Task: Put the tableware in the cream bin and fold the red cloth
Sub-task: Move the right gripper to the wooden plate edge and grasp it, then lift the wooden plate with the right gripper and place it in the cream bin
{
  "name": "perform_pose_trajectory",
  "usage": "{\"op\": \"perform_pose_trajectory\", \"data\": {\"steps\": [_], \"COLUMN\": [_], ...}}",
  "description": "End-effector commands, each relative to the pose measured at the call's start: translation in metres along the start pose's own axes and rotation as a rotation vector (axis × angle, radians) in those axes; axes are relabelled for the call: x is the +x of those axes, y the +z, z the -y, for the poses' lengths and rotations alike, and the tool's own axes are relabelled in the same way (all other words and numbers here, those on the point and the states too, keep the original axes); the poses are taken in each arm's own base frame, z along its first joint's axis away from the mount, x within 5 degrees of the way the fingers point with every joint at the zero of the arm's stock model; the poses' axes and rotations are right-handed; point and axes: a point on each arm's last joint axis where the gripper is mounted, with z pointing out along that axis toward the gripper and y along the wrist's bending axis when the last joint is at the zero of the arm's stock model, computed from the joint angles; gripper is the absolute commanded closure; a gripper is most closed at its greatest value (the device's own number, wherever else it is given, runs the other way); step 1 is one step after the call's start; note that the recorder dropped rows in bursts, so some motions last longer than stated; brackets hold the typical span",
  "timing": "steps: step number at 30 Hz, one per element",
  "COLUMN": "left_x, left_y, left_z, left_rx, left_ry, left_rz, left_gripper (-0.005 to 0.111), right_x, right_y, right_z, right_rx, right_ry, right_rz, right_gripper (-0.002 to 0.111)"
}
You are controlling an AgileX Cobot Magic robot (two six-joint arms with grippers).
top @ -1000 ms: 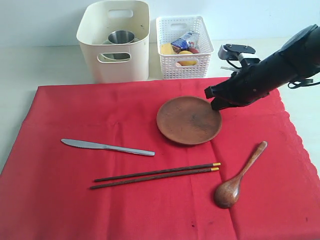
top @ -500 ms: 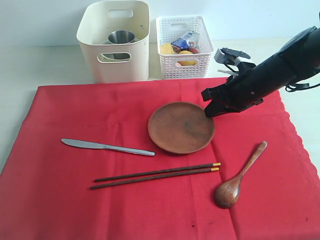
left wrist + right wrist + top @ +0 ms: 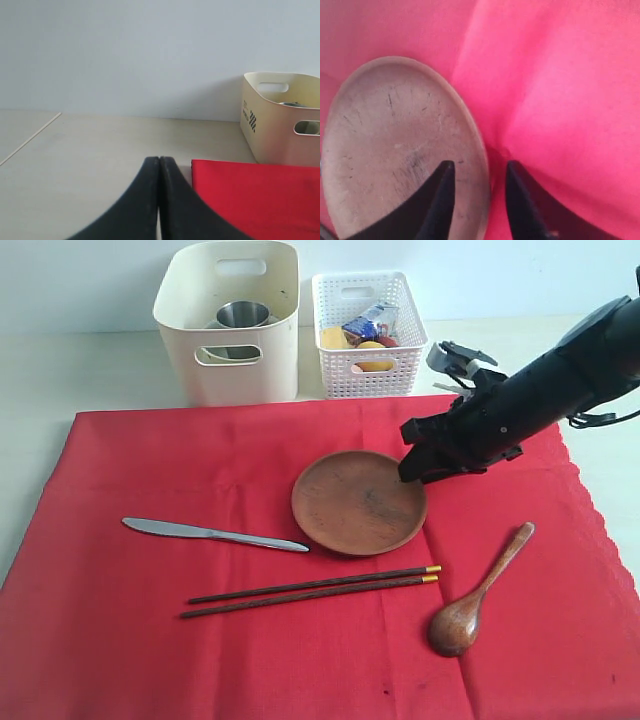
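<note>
The red cloth lies spread flat. On it rest the round wooden plate, a steel knife, dark chopsticks with yellow tips and a wooden spoon. My right gripper is open at the plate's right rim. In the right wrist view its jaws straddle the plate's rim, one finger over the wood, the other over cloth. The cream bin at the back holds a steel cup. My left gripper is shut on nothing, over the bare table beside the cloth's corner.
A white perforated basket with food items stands right of the cream bin. The pale tabletop runs back to a light wall. The cloth's scalloped edge lies at the right.
The plate has slid left and toward the front on the cloth, with the right arm following it. The right gripper's jaws have come apart around the rim.
</note>
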Motion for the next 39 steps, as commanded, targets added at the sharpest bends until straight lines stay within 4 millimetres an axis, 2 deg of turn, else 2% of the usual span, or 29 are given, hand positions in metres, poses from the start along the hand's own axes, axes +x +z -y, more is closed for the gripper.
{"op": "perform_pose_trajectory", "data": {"steps": [1, 8, 12, 19, 20, 24, 31, 35, 39], "left_x": [0.000, 0.000, 0.000, 0.000, 0.000, 0.000, 0.000, 0.000, 0.000], "left_y": [0.000, 0.000, 0.000, 0.000, 0.000, 0.000, 0.000, 0.000, 0.000], "left_z": [0.000, 0.000, 0.000, 0.000, 0.000, 0.000, 0.000, 0.000, 0.000], "left_rx": [-0.002, -0.002, -0.002, -0.002, -0.002, -0.002, -0.002, -0.002, -0.002], "left_ry": [0.010, 0.010, 0.010, 0.010, 0.010, 0.010, 0.010, 0.010, 0.010], "left_rz": [0.003, 0.003, 0.003, 0.003, 0.003, 0.003, 0.003, 0.003, 0.003], "left_gripper": [0.106, 0.106, 0.106, 0.106, 0.106, 0.106, 0.106, 0.106, 0.106], "right_x": [0.001, 0.006, 0.008, 0.008, 0.007, 0.001, -0.010, -0.016, -0.032], "right_y": [-0.003, 0.011, 0.016, 0.014, 0.012, -0.001, -0.040, -0.056, -0.069], "right_z": [-0.006, 0.004, 0.006, 0.005, 0.004, -0.005, -0.031, -0.041, -0.054], "right_rx": [-0.049, -0.044, -0.046, -0.049, -0.049, -0.054, -0.061, -0.062, -0.117], "right_ry": [-0.004, 0.024, 0.031, 0.020, 0.017, -0.005, -0.078, -0.113, -0.123], "right_rz": [-0.031, -0.063, -0.077, -0.076, -0.072, -0.035, 0.063, 0.107, 0.168], "right_gripper": [0.068, 0.068, 0.073, 0.108, 0.108, 0.108, 0.108, 0.108, 0.108]}}
